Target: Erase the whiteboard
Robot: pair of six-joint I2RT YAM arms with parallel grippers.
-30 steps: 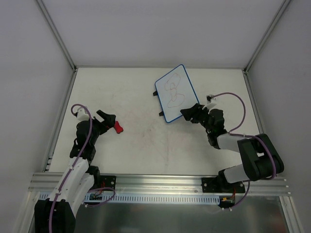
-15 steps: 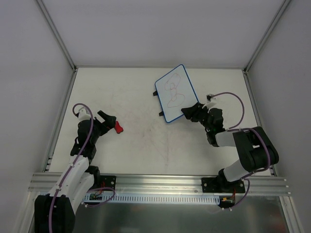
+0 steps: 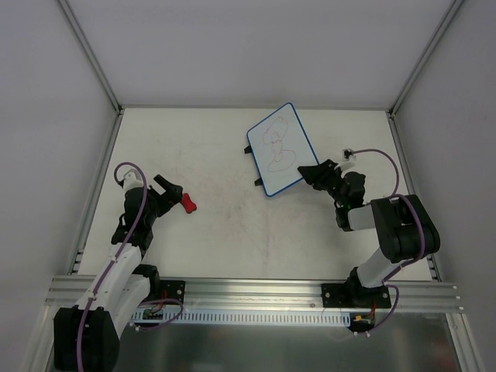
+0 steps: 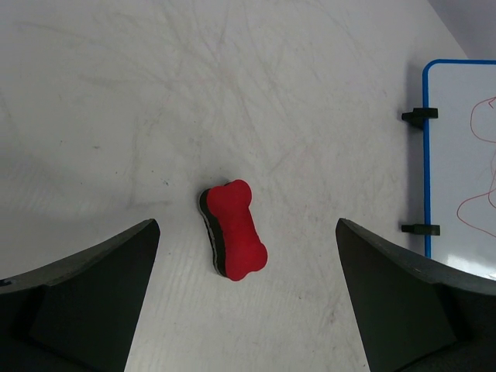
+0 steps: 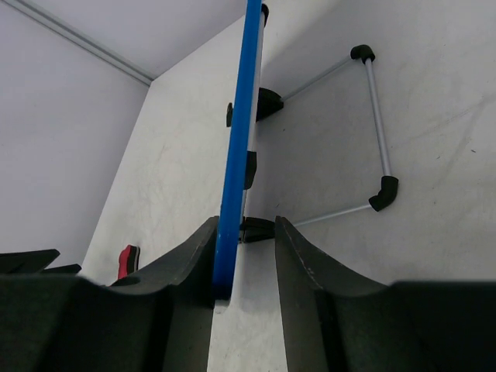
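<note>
Within right end effector point(image 5: 243, 226): whiteboard point(image 5: 238, 116) rim

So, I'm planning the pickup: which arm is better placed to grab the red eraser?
Left, probably. The left gripper is open with the eraser lying on the table beyond its fingers, while the right gripper straddles the edge of the whiteboard.

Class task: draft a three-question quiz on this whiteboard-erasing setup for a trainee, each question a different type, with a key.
1. True or false: the whiteboard is wiped clean.
2. The open left gripper faces: A) a red eraser, B) a marker, C) a cloth.
3. Fill in: the right gripper straddles the whiteboard's ___ rim.
Key: 1 false, it bears red scribbles; 2 A; 3 blue.
</note>
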